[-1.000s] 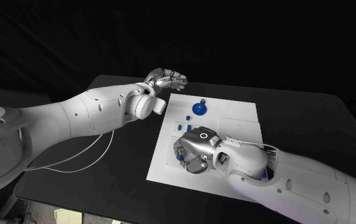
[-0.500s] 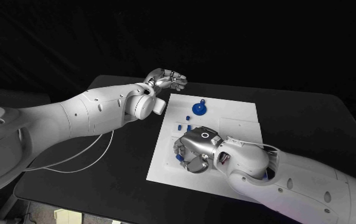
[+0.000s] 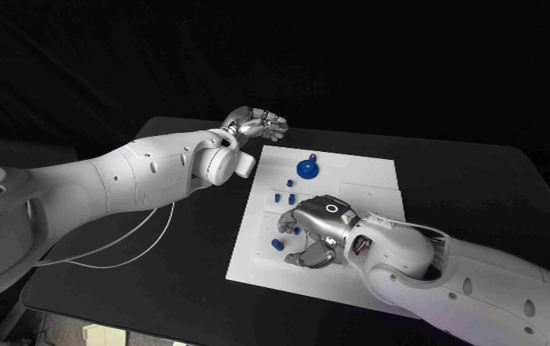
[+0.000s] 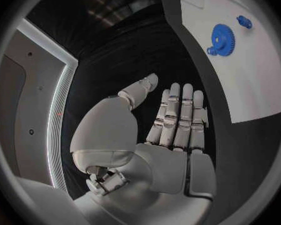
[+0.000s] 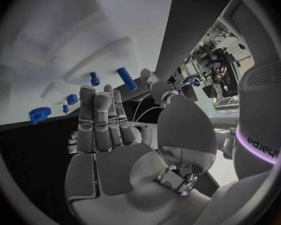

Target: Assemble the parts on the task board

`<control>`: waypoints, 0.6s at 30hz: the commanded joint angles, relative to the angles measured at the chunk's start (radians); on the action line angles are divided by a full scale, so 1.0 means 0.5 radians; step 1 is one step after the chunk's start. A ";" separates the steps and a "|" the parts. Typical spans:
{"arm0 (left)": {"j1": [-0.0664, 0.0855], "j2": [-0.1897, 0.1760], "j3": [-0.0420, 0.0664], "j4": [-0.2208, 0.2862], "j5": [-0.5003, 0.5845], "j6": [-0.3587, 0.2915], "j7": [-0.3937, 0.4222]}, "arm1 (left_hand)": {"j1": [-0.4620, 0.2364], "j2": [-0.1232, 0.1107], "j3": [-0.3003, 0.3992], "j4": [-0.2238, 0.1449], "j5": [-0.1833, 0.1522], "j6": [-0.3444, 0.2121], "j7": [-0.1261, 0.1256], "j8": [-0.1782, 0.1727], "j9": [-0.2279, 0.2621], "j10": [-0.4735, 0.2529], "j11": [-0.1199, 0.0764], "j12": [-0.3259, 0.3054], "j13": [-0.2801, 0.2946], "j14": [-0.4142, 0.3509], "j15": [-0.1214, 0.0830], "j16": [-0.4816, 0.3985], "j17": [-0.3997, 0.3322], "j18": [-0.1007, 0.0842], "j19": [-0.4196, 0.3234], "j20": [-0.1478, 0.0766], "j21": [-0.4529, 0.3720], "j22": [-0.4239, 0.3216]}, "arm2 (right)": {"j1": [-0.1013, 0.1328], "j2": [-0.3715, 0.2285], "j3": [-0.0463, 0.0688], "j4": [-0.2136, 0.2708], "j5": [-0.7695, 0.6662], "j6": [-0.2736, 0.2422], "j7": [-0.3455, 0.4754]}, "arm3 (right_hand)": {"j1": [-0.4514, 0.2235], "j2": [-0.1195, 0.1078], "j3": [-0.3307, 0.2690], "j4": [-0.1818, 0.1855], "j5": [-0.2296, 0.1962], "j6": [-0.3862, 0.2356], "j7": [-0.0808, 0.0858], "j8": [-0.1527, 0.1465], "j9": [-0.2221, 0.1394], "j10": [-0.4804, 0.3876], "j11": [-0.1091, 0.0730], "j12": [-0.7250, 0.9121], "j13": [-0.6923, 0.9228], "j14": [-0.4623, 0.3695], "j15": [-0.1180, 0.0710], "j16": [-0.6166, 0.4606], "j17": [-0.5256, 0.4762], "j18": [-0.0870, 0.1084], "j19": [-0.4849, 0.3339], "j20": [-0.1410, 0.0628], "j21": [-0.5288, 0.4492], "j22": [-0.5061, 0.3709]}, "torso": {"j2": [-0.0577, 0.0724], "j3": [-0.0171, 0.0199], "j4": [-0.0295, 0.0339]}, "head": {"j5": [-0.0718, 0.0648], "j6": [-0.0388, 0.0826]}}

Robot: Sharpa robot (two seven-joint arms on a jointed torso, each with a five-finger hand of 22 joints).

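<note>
Over the task board (image 3: 367, 179) hovers the right hand (image 3: 314, 235) (empty) — fingers spread.

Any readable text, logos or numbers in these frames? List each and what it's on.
"sharpa": on the white arm shell at the rim of the right wrist view, seen upside down beside a violet light strip.
Task board: no print can be made out.
Blue gear and the other blue parts: no markings to read.
Left robot hand and right robot hand: no lettering to read.
</note>
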 commanded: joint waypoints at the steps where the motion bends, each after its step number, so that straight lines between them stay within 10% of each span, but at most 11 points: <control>1: 0.003 0.001 0.002 -0.001 0.006 0.027 0.011 | 0.002 0.007 -0.011 0.002 -0.003 -0.017 -0.002 0.011 0.003 -0.017 0.000 -0.002 -0.002 0.006 0.015 -0.008 0.002 0.040 0.010 0.004 -0.013 0.004 | 0.012 -0.051 0.017 0.046 0.211 -0.158 0.100 | -0.074 -0.012 -0.095 -0.004 0.054 -0.038 -0.006 -0.014 -0.004 -0.049 0.014 -0.022 -0.023 -0.014 0.026 0.011 -0.003 0.076 -0.025 0.003 -0.020 0.011 | -0.001 0.0002 -0.002 | -0.010 0.012; 8: 0.003 0.001 0.001 -0.012 0.006 0.028 0.014 | 0.001 0.007 -0.011 0.002 -0.004 -0.018 -0.002 0.011 0.003 -0.017 0.000 -0.002 -0.002 0.005 0.015 -0.009 0.003 0.040 0.010 0.005 -0.013 0.004 | 0.063 -0.240 0.128 0.104 0.729 -0.220 0.179 | -0.124 -0.002 -0.171 0.007 0.076 -0.044 0.009 -0.002 0.001 -0.025 0.007 0.009 -0.037 -0.026 0.018 0.021 -0.006 0.076 -0.025 -0.004 -0.033 0.001 | -0.003 0.0012 -0.002 | -0.056 0.045; 18: 0.001 -0.010 0.001 -0.024 0.007 0.035 0.022 | -0.002 0.006 -0.014 0.004 -0.005 -0.018 0.000 0.012 0.003 -0.017 0.001 -0.002 -0.003 0.006 0.016 -0.012 0.006 0.040 0.010 0.005 -0.015 0.005 | 0.223 -0.560 0.150 0.061 1.271 0.053 0.102 | -0.080 0.201 -0.269 -0.061 0.038 0.042 -0.009 0.062 0.029 0.200 -0.097 0.351 0.130 -0.034 -0.093 0.029 -0.017 0.076 -0.038 0.006 -0.038 0.007 | -0.011 0.0065 -0.009 | -0.110 0.077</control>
